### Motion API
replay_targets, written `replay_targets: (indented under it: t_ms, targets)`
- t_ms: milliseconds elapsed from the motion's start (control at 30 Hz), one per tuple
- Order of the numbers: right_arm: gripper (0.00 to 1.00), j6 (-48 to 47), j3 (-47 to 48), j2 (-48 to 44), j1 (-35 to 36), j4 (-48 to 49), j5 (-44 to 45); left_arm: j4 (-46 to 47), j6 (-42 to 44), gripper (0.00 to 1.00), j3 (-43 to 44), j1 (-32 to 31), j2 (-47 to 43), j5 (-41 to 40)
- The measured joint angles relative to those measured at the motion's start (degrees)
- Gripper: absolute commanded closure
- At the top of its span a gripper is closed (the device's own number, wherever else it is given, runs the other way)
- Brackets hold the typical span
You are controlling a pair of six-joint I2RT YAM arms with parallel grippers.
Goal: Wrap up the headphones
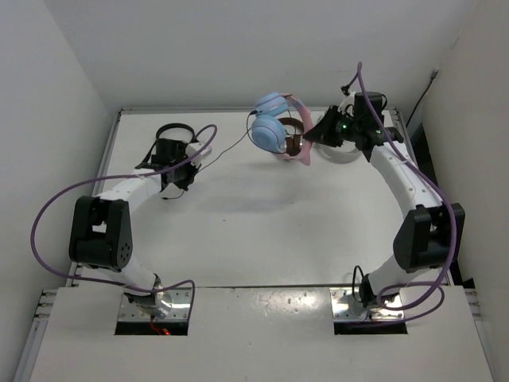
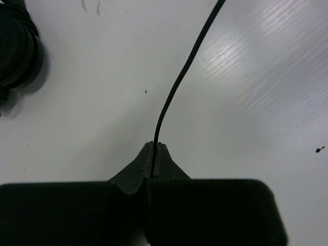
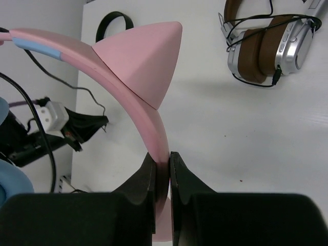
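The headphones (image 1: 270, 127), with light blue ear cups and a pink headband (image 3: 130, 89) bearing a cat ear (image 3: 148, 56), are held up above the far middle of the table. My right gripper (image 3: 163, 160) is shut on the headband; in the top view it (image 1: 316, 132) is just right of the headphones. The thin dark cable (image 2: 179, 82) runs from the ear cups leftward to my left gripper (image 2: 155, 147), which is shut on it just above the table. In the top view the left gripper (image 1: 192, 167) is left of centre.
An all-black pair of headphones (image 1: 172, 131) lies just behind the left gripper, also in the left wrist view (image 2: 15, 51). A brown-and-silver pair (image 3: 266, 46) lies on the table below the held headphones. White walls bound the table on three sides.
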Motion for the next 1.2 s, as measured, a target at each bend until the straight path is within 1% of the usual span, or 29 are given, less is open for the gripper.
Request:
replay_targets:
  t_ms: [300, 467, 900, 1200]
  targets:
    - [1.00, 5.29, 0.70, 2.05, -2.60, 1.16, -2.58, 0.00, 1.51, 1.00, -2.84, 0.04, -1.03, 0.44]
    - [1.00, 7.76, 0.79, 3.23, -4.52, 1.20, -2.14, -0.33, 2.23, 1.00, -4.72, 0.04, -2.19, 1.05]
    - [1.00, 10.16, 1.68, 5.68, -7.43, -0.55, 7.21, -2.08, 4.39, 1.00, -8.33, -0.44, -6.38, 4.46]
    - [1.00, 12.00, 1.66, 6.25, -9.86, -1.46, 12.20, -3.52, 7.45, 1.00, -12.72, -3.69, -9.07, 4.50]
